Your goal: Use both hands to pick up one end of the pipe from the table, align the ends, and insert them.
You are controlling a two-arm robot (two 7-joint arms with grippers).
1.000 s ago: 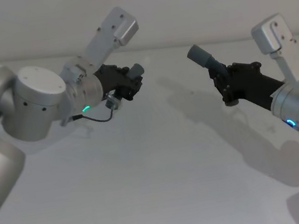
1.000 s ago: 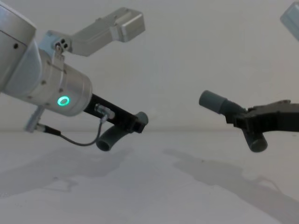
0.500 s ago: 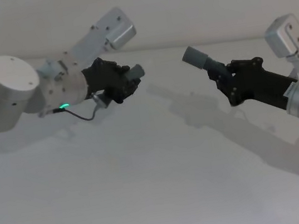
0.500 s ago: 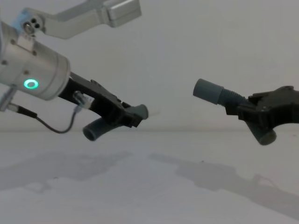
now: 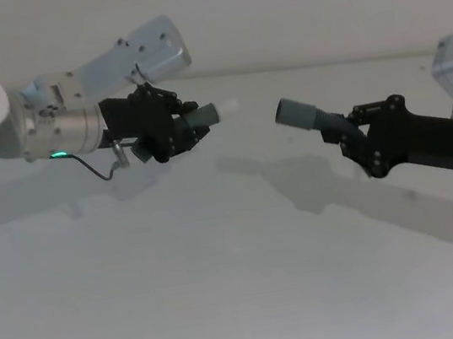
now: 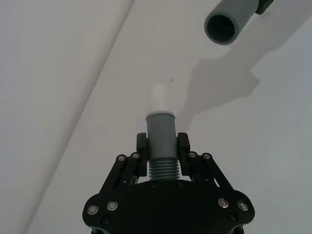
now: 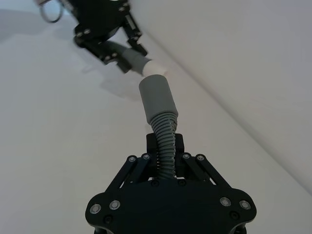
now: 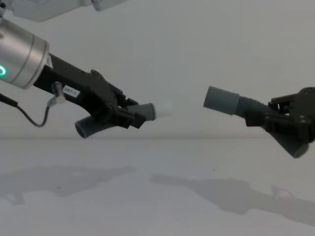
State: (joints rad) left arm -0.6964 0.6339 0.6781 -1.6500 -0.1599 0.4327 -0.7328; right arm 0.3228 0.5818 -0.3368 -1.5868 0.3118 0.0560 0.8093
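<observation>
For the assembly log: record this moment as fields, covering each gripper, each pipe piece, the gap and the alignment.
left gripper: shut on the tipped piece, held above the table
right gripper: shut on the socket piece, also in the air
white tip: points toward the socket
socket: open mouth faces the tip
gap: ends apart, not touching
alignment: roughly facing; in the left wrist view the socket sits off the tip's axis
insertion: not yet done
</observation>
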